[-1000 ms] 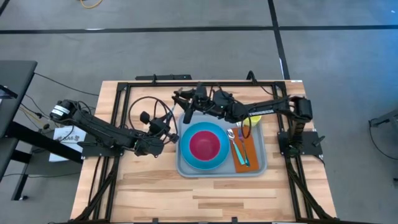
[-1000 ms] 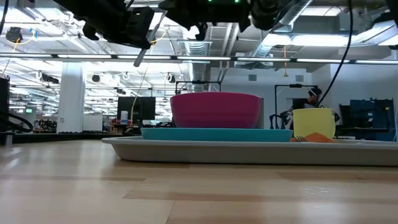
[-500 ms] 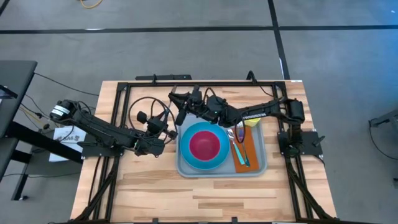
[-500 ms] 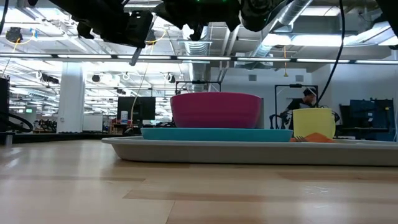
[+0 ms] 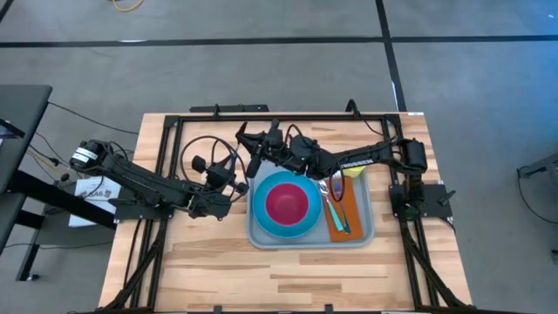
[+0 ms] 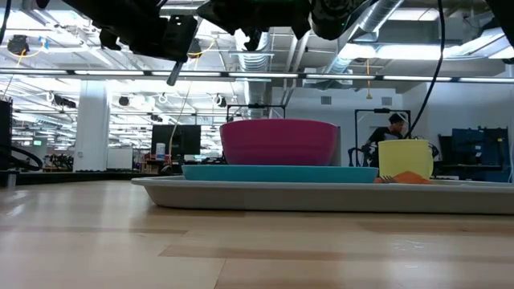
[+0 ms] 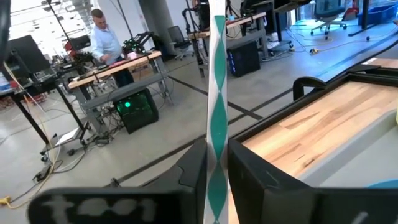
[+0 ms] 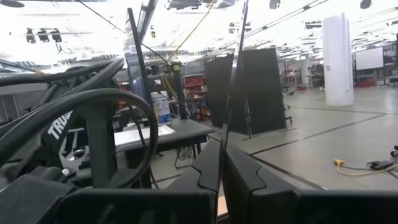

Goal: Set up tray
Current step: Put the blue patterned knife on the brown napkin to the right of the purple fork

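Note:
The grey-blue tray (image 5: 310,245) lies on the table and carries a blue plate (image 5: 261,220) with a pink bowl (image 5: 286,202), an orange napkin (image 5: 346,218) with cutlery, and a yellow cup (image 5: 353,170). My left gripper (image 5: 235,185) hovers just left of the tray, shut on a white straw with teal stripes (image 7: 216,74). My right gripper (image 5: 245,139) is shut above the tray's far left corner. In its wrist view a thin dark line rises from behind its fingertips (image 8: 221,155). My left gripper pinches the straw's shaft (image 7: 216,146) between its two fingers, which lie across it. The straw stands roughly upright, a little tilted, and reaches past the fingers both ways. Its lower end (image 6: 177,71) hangs well clear of the table. My right gripper: I cannot tell whether it touches the straw.
Bare wooden table lies in front of the tray (image 6: 321,197) and to its left. A black frame (image 5: 261,112) runs along the table's far edge. Cables (image 5: 205,153) loop above the left arm. People work in the room beyond.
My right gripper has barely moved and is still above the tray's far left corner.

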`<action>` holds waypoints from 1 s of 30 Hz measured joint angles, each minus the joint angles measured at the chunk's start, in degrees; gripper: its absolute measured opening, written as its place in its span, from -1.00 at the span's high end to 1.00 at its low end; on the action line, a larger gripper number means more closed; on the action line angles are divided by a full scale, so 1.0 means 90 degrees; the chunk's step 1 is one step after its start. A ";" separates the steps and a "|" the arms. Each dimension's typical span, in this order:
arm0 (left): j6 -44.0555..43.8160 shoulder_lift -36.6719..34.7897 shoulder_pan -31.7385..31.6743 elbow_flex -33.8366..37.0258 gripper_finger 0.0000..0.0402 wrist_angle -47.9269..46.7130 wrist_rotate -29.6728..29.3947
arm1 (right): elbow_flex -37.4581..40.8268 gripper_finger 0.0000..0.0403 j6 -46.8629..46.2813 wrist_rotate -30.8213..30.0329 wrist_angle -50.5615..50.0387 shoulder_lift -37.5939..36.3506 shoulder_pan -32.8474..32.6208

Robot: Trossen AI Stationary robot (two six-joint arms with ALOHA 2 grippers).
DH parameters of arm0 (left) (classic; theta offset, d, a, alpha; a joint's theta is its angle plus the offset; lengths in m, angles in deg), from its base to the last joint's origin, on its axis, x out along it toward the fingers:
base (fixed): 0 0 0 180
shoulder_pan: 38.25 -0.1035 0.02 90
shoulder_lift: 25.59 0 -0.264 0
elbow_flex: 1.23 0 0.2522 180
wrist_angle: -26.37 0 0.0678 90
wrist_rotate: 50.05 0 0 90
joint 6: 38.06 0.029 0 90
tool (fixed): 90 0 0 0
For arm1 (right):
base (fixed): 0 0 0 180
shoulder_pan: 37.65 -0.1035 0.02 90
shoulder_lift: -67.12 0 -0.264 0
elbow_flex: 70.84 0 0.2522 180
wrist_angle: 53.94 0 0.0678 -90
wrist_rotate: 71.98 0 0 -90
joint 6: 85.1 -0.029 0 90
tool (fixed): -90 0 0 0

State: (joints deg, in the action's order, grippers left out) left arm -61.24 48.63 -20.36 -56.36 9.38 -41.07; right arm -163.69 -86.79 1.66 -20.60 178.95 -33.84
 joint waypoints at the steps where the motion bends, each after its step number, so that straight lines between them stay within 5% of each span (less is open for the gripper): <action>1: 0.0001 0.0000 0.0000 0.0000 0.78 -0.0002 0.0002 | 0.0000 1.00 0.0002 0.0002 -0.0001 0.0000 0.0000; 16: 0.0330 0.0001 0.0062 0.0001 0.47 -0.0400 0.0264 | -0.0002 1.00 0.0359 -0.0053 -0.0225 -0.0023 -0.0045; 24: 0.0392 -0.0176 0.0586 0.0002 0.47 -0.0434 -0.0523 | -0.0005 1.00 0.0560 -0.0981 -0.2283 -0.0849 -0.0239; 30: 0.0393 -0.0466 0.1068 0.0001 0.47 -0.0442 -0.0809 | -0.0005 1.00 0.0690 -0.1074 -0.4405 -0.1997 -0.0422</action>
State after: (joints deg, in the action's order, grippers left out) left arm -57.70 44.43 -10.74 -56.35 5.41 -48.35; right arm -163.73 -80.58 -8.00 -60.25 160.98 -37.64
